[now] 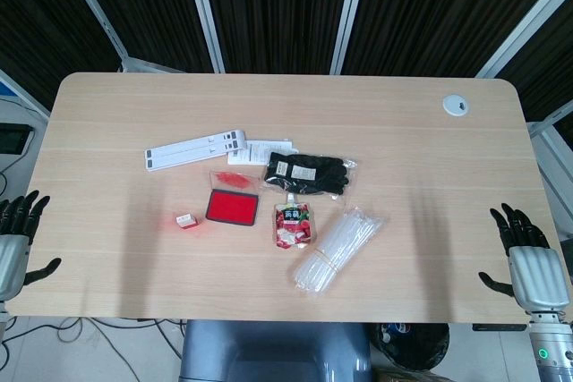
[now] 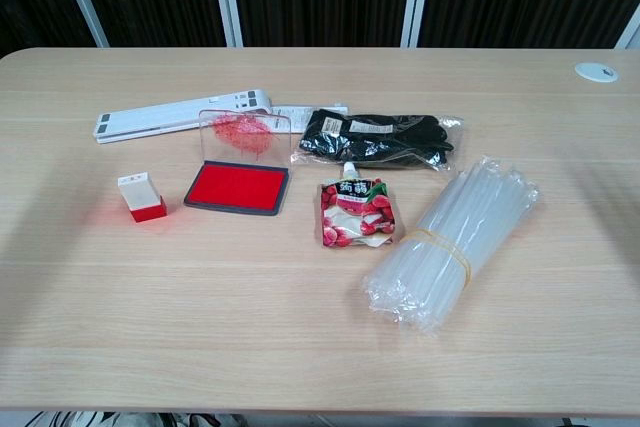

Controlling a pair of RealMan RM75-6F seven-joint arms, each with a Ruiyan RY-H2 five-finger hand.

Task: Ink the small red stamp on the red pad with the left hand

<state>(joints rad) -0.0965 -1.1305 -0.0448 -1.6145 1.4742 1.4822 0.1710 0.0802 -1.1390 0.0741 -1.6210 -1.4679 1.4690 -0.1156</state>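
Note:
A small red stamp (image 1: 187,220) (image 2: 141,196) with a white top stands upright on the table, just left of the red ink pad (image 1: 232,207) (image 2: 238,187). The pad's clear lid (image 2: 244,135) is raised at its far edge, smeared with red. My left hand (image 1: 16,233) hangs off the table's left edge, fingers spread, holding nothing, well left of the stamp. My right hand (image 1: 528,255) sits at the table's right edge, fingers apart and empty. Neither hand shows in the chest view.
A white flat bar (image 1: 196,149) lies behind the pad. Black gloves in a bag (image 1: 307,173), a red drink pouch (image 1: 293,224) and a bundle of clear sticks (image 1: 338,248) lie to the right of the pad. A grommet (image 1: 456,105) sits far right.

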